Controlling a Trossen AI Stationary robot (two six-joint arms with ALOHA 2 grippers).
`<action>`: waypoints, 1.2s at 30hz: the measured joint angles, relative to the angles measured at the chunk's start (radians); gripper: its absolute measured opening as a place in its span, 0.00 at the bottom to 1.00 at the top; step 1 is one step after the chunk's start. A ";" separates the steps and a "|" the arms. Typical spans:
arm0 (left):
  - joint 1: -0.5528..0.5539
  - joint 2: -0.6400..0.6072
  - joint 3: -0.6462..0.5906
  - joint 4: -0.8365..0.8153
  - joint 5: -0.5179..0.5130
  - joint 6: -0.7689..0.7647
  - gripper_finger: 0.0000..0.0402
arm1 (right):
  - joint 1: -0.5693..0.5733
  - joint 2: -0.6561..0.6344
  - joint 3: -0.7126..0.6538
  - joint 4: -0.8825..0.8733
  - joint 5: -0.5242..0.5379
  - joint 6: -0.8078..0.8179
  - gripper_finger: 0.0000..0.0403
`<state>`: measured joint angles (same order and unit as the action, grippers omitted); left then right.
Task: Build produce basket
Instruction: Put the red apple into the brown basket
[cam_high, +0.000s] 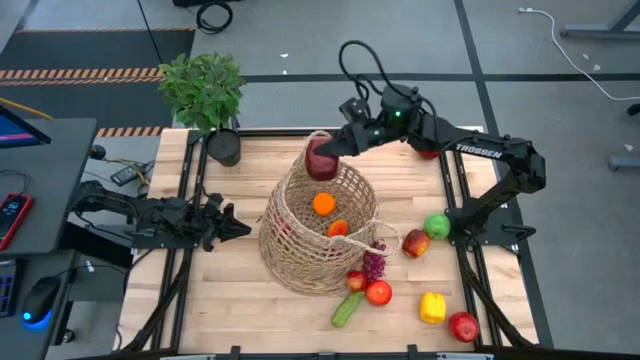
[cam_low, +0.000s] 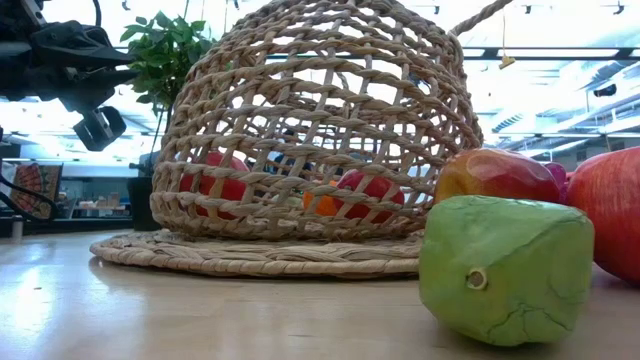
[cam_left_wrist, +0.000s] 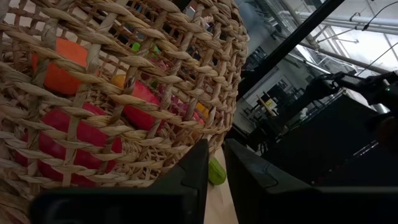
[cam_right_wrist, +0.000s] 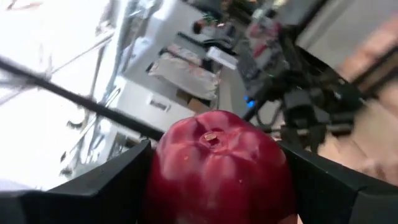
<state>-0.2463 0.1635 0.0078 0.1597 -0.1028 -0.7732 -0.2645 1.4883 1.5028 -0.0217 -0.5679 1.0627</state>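
The tan wicker basket (cam_high: 318, 238) stands on its wide flat base mid-table, with an orange (cam_high: 323, 204) and other produce inside. My right gripper (cam_high: 322, 158) is shut on a dark red pepper (cam_right_wrist: 217, 168), held in the air over the basket's far rim. Loose produce lies on the table to the basket's right and near side: a green apple (cam_high: 437, 226), purple grapes (cam_high: 374, 265), a cucumber (cam_high: 347, 308) and a yellow pepper (cam_high: 432, 307). My left gripper (cam_high: 235, 224) waits just left of the basket, fingers nearly together, holding nothing. My right gripper pinches the red pepper between its two fingers, one on each of two opposite sides (cam_right_wrist: 157, 180). The fingers reach in about level from the table's far right. The pepper is lifted clear, above the basket's far rim.
A potted plant (cam_high: 204, 92) in a black pot stands at the far left corner. Red apples (cam_high: 378, 292) (cam_high: 463, 326) lie near the front edge. A black frame rail (cam_high: 455, 200) runs along the table's right side. Bare wood lies left of the basket, toward the near edge.
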 joint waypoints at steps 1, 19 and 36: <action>0.000 0.000 0.000 0.000 0.000 0.000 0.14 | 0.010 0.000 0.000 -0.013 0.015 0.009 0.83; 0.000 0.000 0.000 0.000 0.000 0.000 0.14 | 0.052 -0.041 0.000 -0.340 0.085 -0.260 0.83; 0.000 0.000 0.000 0.000 0.000 0.000 0.15 | 0.164 -0.149 0.000 -0.519 0.439 -1.259 0.84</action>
<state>-0.2462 0.1636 0.0078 0.1600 -0.1032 -0.7729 -0.1005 1.3397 1.5024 -0.5404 -0.1286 -0.1966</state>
